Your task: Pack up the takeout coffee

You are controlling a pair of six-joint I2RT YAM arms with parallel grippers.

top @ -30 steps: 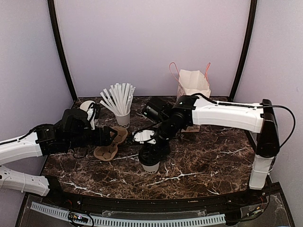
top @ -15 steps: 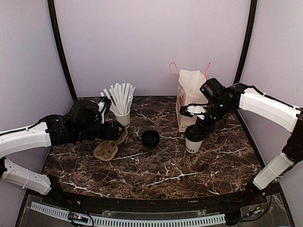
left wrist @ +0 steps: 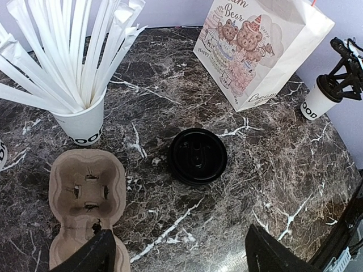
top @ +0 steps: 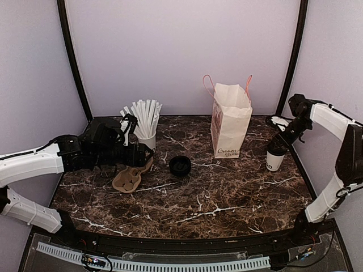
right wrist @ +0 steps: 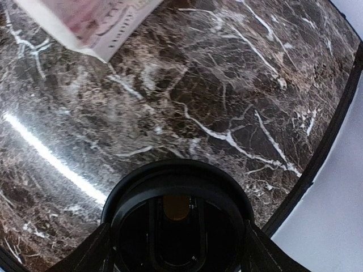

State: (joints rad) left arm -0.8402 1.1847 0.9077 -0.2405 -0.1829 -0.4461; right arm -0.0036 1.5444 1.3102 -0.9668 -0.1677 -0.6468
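Hanging low over the left side of the counter [top: 227, 198], the left end effector [left wrist: 178, 249] has its fingers spread wide with nothing between them. Its wrist view shows only the two dark tips, cut off by the bottom edge. Just beyond them lies a brown pulp cup carrier [left wrist: 85, 195], its near end hidden under the left tip and, from above, partly covered by the arm. A loose black lid [left wrist: 197, 156] lies flat on the marble to the carrier's right, apart from everything.

Across the counter, near its right edge, the takeout coffee [top: 274, 161] stands upright with its black dome lid on. It is outside the paper bag [top: 231, 122] and well to the bag's right. The right end effector [top: 278, 148] is clamped on it from above, a finger on each side of the lid. Whether the cup's base touches the counter cannot be told.

Behind the carrier stands a straw cup [left wrist: 85, 122], white and full of wrapped straws, its lettering only partly readable. A sliver of another white cup [left wrist: 1, 153] is cut off at that view's left edge. Farthest back, the paper bag stands upright with pink handles, its inside out of sight.
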